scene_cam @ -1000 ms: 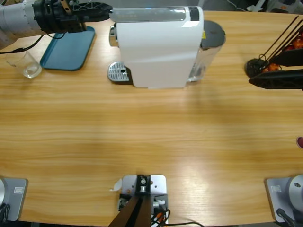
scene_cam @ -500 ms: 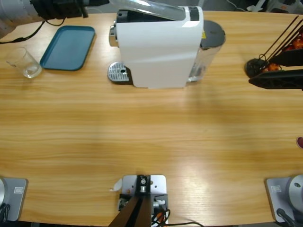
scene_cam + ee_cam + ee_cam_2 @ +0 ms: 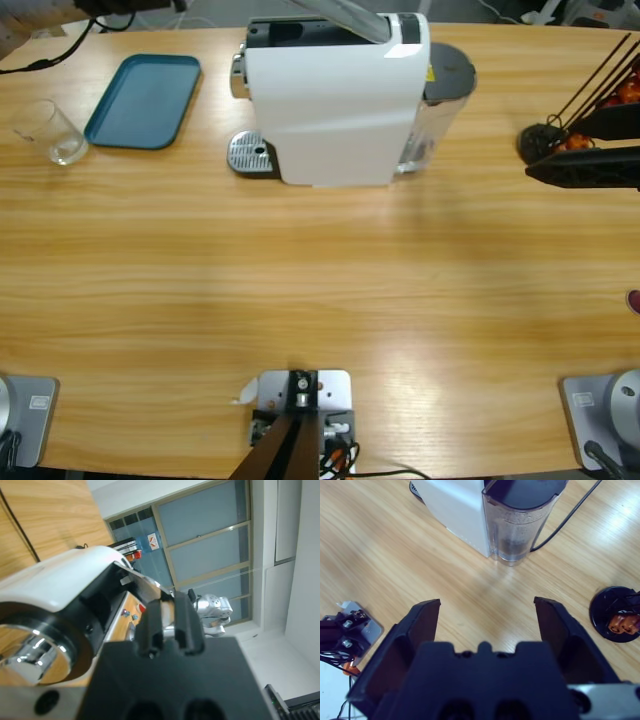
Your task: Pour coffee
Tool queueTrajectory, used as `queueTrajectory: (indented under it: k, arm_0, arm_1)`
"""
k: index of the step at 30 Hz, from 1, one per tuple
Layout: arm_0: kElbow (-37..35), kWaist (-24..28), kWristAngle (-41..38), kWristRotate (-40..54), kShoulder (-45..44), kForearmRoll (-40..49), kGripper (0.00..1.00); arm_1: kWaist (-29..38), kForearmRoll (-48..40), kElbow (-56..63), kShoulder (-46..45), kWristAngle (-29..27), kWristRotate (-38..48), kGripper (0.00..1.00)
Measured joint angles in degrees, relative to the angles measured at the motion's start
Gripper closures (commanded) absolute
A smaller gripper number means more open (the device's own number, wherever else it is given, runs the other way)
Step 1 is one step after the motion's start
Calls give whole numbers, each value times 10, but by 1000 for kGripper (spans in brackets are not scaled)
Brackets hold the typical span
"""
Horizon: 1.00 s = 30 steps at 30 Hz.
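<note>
Left pincer, jaws nearly together on nothing, sits beside the coffee machine and its raised lever; right pincer gapes empty. Lever could drop shut if nudged.

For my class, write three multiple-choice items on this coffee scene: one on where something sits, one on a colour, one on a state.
1. Where is the glass?
A. on the blue tray
B. on the table left of the tray
C. under the spout

2. What colour is the coffee machine's body?
A. white
B. red
C. blue

3. How do the right gripper's jaws stand?
A. shut on the glass
C. wide apart with nothing between
B. shut on a capsule

Answers: 1 B, the glass stands on bare wood beside the tray. 2 A, the casing is white. 3 C, only table shows between the jaws.
</note>
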Motion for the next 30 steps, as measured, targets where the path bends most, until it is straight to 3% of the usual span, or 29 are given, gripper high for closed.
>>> queueTrajectory:
  k: [10, 14, 18, 22, 25, 30]
  arm_0:
    - [-23, 2, -2, -11, -16, -4, 1000]
    - [-19, 21, -6, 16, -44, -4, 1000]
    - [8, 49, 6, 48, -73, -4, 1000]
    - [70, 72, 82, 53, -83, 8, 1000]
    - [94, 84, 131, 99, -112, 110, 1000]
    - [97, 83, 230, 266, -218, 401, 1000]
  arm_1:
    - [-1, -1, 2, -1, -4, 1, 184]
    - [-1, -1, 2, -5, -29, 8, 184]
    - [-1, -1, 5, -21, -51, 15, 184]
    - [-1, -1, 9, -31, -56, 16, 184]
    - [-1, -1, 11, -31, -56, 16, 184]
    - [-1, -1, 12, -42, -56, 16, 190]
